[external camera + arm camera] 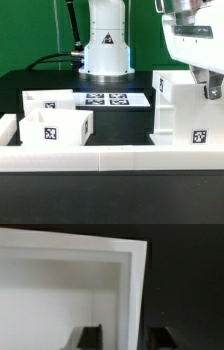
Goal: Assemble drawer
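Exterior view: one casing [180, 108], two tray boxes [58, 128].

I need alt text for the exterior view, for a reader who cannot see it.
A robot gripper sits at the top edge of a tall white casing at the exterior view's right. Two smaller white tray boxes stand at the left, behind a low white border wall, with the marker board lying between them and the casing.
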You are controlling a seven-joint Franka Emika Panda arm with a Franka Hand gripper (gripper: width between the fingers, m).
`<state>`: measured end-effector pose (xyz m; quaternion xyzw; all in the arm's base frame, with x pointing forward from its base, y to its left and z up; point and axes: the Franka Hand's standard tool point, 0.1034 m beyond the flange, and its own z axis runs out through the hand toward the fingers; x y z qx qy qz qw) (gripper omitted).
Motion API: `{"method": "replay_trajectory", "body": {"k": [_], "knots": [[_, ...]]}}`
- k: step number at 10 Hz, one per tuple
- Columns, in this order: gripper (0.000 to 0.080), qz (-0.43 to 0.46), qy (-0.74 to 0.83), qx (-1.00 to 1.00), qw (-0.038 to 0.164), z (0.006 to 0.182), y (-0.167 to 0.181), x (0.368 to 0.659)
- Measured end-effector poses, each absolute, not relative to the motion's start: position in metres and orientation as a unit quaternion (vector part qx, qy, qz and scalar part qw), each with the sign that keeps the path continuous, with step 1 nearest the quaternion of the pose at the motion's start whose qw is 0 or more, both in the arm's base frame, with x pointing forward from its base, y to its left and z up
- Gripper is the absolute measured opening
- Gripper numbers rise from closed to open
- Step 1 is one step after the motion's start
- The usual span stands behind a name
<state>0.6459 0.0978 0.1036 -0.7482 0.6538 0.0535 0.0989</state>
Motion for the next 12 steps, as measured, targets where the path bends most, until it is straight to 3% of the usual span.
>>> {"method": "replay_trajectory", "body": {"k": [1,2,3,4,7,9,12], "knots": [[0.0289,0.054,0.634,-0.765,0.098,0.107,0.096,0.638],[0.0472,0.06,0.609,-0.785,0.095,0.111,0.094,0.63],[0.0472,0.065,0.572,-0.813,0.094,0.117,0.093,0.625],[0.0608,0.063,0.543,-0.832,0.097,0.125,0.09,0.621],[0.0646,0.048,0.458,-0.881,0.109,0.146,0.06,0.6],[0.0649,0.046,0.443,-0.889,0.111,0.142,0.043,0.599],[0.0649,0.04,0.387,-0.915,0.108,0.141,0.043,0.597]]}}
